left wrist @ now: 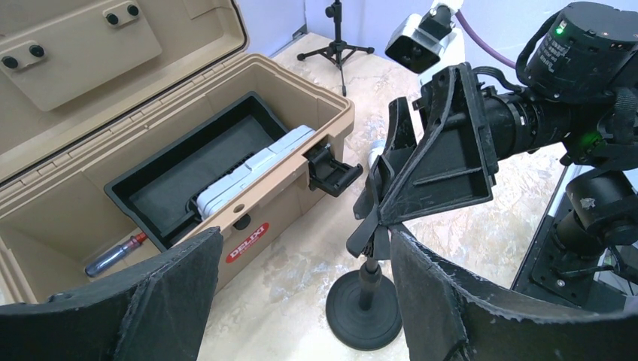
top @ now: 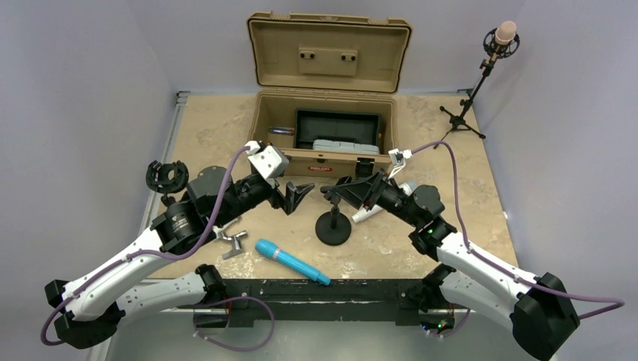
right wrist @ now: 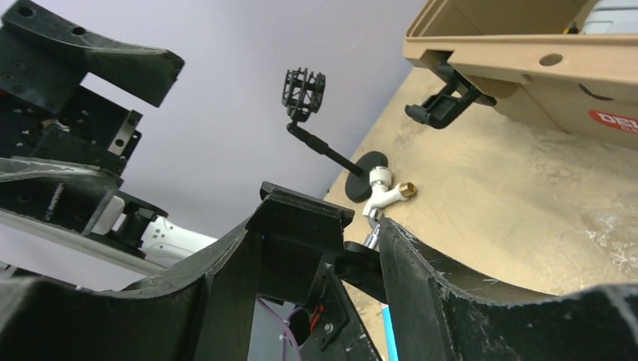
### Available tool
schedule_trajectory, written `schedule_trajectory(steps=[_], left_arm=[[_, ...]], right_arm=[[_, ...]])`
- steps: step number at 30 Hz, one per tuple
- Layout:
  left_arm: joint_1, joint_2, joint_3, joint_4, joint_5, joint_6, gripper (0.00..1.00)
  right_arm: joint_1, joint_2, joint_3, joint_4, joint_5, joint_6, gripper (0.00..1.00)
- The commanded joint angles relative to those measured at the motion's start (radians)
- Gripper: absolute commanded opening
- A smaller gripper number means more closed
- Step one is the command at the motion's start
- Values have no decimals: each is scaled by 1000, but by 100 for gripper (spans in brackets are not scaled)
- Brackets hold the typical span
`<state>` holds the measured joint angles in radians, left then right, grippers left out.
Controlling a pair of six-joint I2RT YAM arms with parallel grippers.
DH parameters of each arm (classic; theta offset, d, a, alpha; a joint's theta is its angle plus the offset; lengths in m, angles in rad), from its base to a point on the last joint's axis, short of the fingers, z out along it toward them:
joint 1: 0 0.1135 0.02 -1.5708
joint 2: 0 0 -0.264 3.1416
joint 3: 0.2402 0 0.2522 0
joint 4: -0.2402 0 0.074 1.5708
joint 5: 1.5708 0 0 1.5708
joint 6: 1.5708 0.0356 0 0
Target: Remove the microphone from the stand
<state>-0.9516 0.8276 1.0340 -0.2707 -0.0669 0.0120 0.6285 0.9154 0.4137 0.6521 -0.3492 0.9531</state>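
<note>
A blue microphone [top: 292,262] lies flat on the table near the front edge, apart from the short black stand with a round base [top: 333,228]. The stand's clip [left wrist: 374,224] at the top holds nothing. My right gripper [top: 336,192] is part open at that clip [right wrist: 301,241], seen between its fingers. My left gripper [top: 299,194] is open and empty just left of the stand; in the left wrist view [left wrist: 305,248] its fingers stand wide apart with the stand base [left wrist: 365,316] between them. A sliver of the blue microphone [right wrist: 389,335] shows in the right wrist view.
An open tan case [top: 280,155] stands behind the grippers. A pink-tipped microphone [top: 505,33] sits on a tripod at the back right. A black shock-mount stand [top: 167,176] is at the left edge. A metal faucet part [top: 232,243] lies near the left arm.
</note>
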Motion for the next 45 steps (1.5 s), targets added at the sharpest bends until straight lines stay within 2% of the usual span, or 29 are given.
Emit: schedule_trajectory(steps=[1,11,21,24,26,29,35,38,41,43,45], left_arm=[[-6,0,15,25,2,4,80],[-6,2,16,23,8,-1,80],[-9,4,17,23,9,0,80],[-11,5,16,23,10,0,80],[-13,8,16,24,10,-1,80],[-14,9,18,21,12,-2,80],[-16,6,23,14,12,-3,80],[-17,0,22,14,10,-3,80],[-19,-2,22,14,10,-4,80],[-19,-2,22,16,12,-3,80],[-21,3,23,17,18,-3,80]], right_arm=[[-2,39,-49,-180,33,-67,54],[-1,66,-80,-174,42,-71,61],[-1,102,-110,-144,44,-72,62],[-1,97,-85,-168,39,-81,64],[-2,82,-26,-248,61,-119,68],[-1,50,135,-413,141,-205,80],[-1,24,349,-659,393,-335,89],[-1,12,393,-737,490,-356,89],[-1,-84,414,-854,770,-224,84],[-1,-213,365,-844,890,-161,82],[-1,-348,271,-755,950,-126,80]])
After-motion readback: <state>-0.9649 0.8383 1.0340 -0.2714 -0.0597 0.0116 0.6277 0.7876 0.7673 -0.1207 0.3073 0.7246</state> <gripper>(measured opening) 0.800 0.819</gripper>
